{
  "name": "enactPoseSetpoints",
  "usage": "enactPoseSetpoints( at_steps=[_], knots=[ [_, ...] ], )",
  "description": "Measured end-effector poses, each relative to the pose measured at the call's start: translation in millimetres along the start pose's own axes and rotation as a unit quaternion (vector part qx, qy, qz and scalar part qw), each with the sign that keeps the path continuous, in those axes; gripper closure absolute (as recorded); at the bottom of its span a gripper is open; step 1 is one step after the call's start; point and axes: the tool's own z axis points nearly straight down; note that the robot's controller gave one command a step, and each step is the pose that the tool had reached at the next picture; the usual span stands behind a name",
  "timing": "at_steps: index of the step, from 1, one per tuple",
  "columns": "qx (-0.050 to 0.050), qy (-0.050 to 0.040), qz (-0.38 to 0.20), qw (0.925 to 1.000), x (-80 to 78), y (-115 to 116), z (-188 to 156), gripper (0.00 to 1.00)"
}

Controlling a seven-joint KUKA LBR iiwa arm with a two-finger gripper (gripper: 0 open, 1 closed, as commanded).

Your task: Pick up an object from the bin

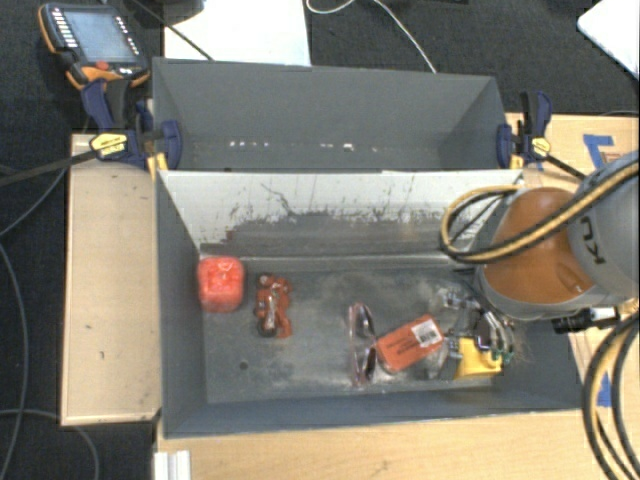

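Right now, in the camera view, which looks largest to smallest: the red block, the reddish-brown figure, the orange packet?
1. Orange packet and red block: they look about alike, so I do not rank them.
2. Reddish-brown figure: smallest.

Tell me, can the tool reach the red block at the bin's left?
Probably yes: the red block lies uncovered, apart from the brown figure; the tool is at the opposite end.

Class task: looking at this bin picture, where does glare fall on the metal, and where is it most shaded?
Camera view: glare whitens the bin's sloping back wall; its floor is duller; shade gathers at the right, under the arm's orange cover, around the yellow thing and orange packet.
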Motion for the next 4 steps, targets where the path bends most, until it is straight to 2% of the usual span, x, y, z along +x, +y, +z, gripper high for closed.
enactPoseSetpoints(
  at_steps=[1,2,3,4],
  knots=[
    [-0.001,0.0064,-0.122,0.9925,7.5,25,0,0.00],
    [-0.001,0.0005,-0.014,0.9999,27.9,73,0,0.00],
    [-0.002,0.0044,-0.134,0.9909,27.1,84,0,1.00],
    [-0.002,0.0044,-0.135,0.9908,27.1,84,0,1.00]
  ],
)
